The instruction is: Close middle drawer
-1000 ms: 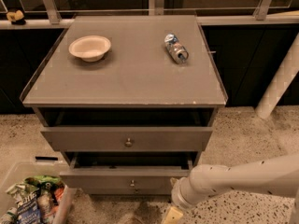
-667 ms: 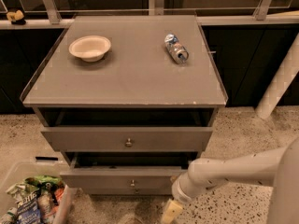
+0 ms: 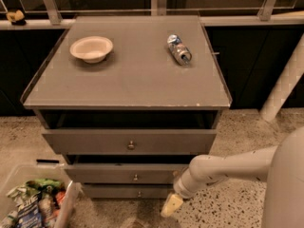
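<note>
The grey cabinet has three drawers. The middle drawer is a shallow grey front with a small round knob. It stands out a little, with a dark gap above it. The taller top drawer also stands out under the cabinet top. The lowest drawer sits below. My gripper, with a pale yellowish tip, hangs low near the floor, in front of the right ends of the middle and lowest drawer fronts. My white arm reaches in from the right.
A white bowl and a lying can rest on the cabinet top. A clear bin with snack packets stands on the floor at the lower left. A white post leans at the right. The floor is speckled.
My arm has swung in toward the cabinet and the gripper has moved slightly to the left. The dark gap above the middle drawer looks narrower than before.
</note>
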Available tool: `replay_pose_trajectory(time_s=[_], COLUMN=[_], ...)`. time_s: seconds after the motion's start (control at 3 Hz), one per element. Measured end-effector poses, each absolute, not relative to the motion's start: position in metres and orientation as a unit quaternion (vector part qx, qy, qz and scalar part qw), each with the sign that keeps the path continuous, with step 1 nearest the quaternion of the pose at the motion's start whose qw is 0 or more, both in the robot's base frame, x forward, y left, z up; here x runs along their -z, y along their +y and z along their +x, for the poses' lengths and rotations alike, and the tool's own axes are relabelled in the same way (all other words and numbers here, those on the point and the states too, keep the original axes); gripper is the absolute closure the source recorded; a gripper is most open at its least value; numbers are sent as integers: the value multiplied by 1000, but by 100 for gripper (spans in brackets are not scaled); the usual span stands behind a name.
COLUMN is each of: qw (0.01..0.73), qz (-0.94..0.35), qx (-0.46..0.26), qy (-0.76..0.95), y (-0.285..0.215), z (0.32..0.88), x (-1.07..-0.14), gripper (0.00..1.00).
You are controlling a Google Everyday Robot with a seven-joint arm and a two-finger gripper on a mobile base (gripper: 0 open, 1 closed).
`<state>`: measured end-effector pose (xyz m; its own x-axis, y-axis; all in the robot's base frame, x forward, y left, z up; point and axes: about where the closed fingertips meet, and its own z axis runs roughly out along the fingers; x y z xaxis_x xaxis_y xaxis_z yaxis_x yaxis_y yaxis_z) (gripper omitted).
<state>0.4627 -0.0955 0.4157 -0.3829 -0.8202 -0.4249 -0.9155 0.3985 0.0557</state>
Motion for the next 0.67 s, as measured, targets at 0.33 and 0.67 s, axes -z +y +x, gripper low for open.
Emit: replay_pose_trajectory(time_s=[0.33, 0.67], qw=[197, 197], qz=[-511, -511], qx=[-131, -131], qy=[826, 826], y=[-94, -94], z=[490, 490], x=[-416, -416], gripper=[0, 0])
